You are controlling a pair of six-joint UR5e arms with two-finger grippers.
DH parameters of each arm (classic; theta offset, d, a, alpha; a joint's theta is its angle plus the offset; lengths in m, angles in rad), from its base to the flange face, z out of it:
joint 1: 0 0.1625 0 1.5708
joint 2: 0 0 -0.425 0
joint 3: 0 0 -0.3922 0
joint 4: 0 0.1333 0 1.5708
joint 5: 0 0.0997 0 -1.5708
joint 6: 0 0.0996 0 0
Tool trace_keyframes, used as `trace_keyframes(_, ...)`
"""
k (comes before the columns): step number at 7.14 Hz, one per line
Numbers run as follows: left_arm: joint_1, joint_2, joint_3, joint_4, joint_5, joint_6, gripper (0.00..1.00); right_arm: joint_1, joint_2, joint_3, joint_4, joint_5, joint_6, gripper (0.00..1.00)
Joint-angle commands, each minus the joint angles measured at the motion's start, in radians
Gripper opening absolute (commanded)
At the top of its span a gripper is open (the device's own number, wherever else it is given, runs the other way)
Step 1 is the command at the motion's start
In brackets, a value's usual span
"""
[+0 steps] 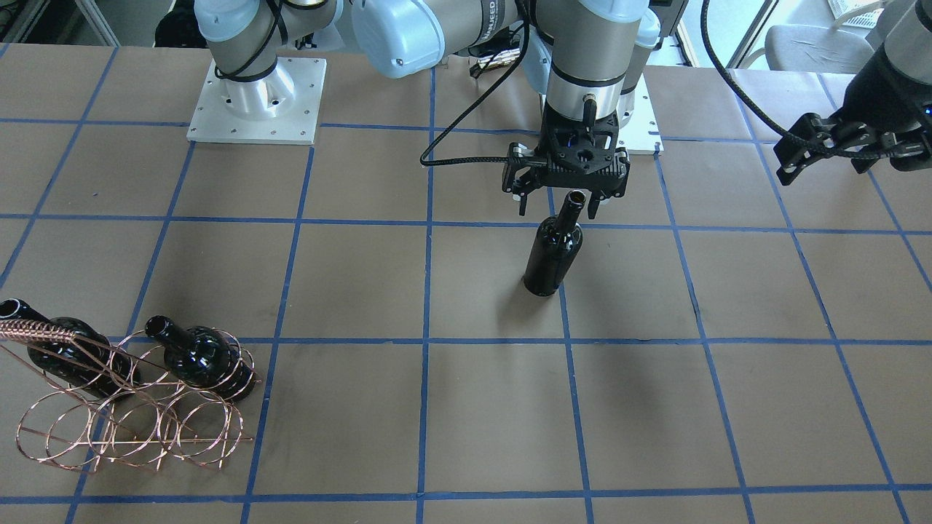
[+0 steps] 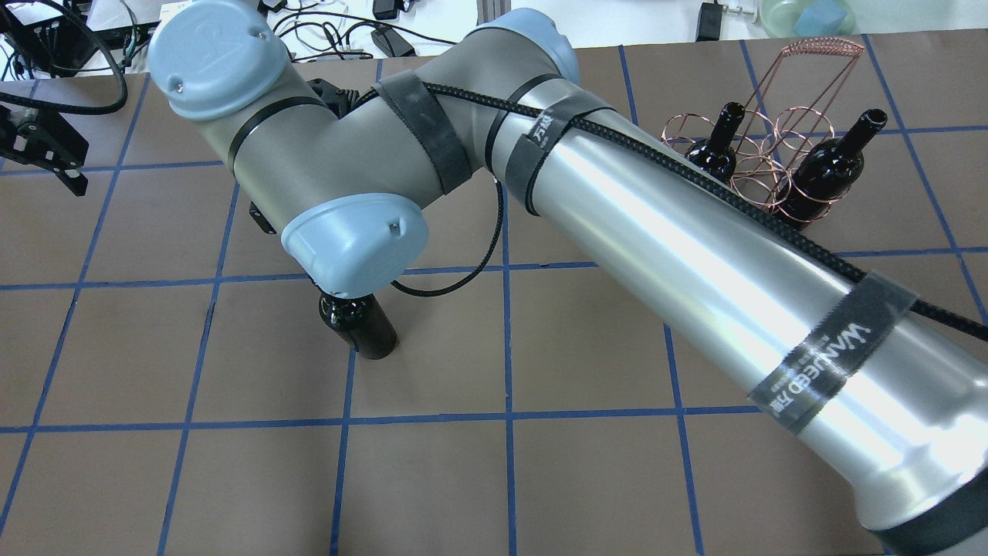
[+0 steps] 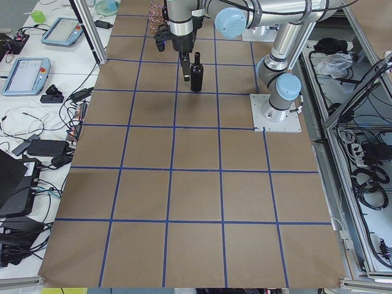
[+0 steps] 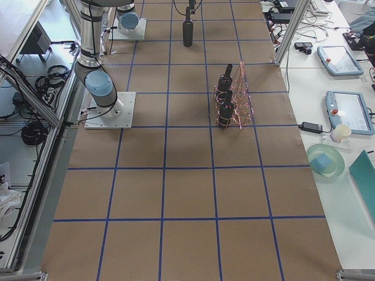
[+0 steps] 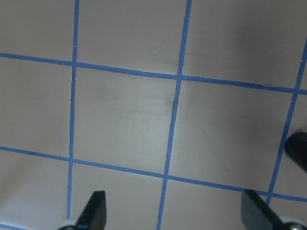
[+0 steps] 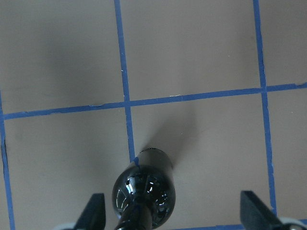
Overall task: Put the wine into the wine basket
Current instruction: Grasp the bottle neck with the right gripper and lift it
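A glossy near-black wine bottle [image 1: 553, 255] stands upright on the brown table, apart from the basket; it also shows in the overhead view [image 2: 367, 328] and the right wrist view [image 6: 144, 191]. My right gripper [image 1: 558, 211] is open, its fingers on either side of the bottle's neck, and the neck sits left of centre in the right wrist view [image 6: 173, 211]. The copper wire wine basket [image 1: 138, 422] stands far off and holds two look-alike bottles [image 1: 200, 360] [image 1: 69, 353]. My left gripper [image 1: 794, 156] is open and empty, off to the side above the table.
The basket also shows at the overhead view's top right [image 2: 779, 147]. My right arm's long silver forearm [image 2: 695, 255] crosses the table diagonally. The left wrist view [image 5: 175, 211] shows bare table with blue tape lines and a dark shape at its right edge [image 5: 298, 151].
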Motion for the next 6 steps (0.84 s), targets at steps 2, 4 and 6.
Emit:
trace_keyframes(2,0.002,0.001,0.000,-0.002,-0.038,0.001,1.00,0.024,0.046,0.002,-0.002,0.014,-0.011,1.00)
trace_keyframes(4,0.005,0.000,-0.002,-0.002,-0.038,0.001,1.00,0.024,0.051,0.002,-0.005,0.014,-0.034,0.98)
trace_keyframes(6,0.002,0.001,-0.005,-0.005,-0.038,0.001,1.00,0.024,0.049,0.003,-0.005,0.047,-0.033,0.45)
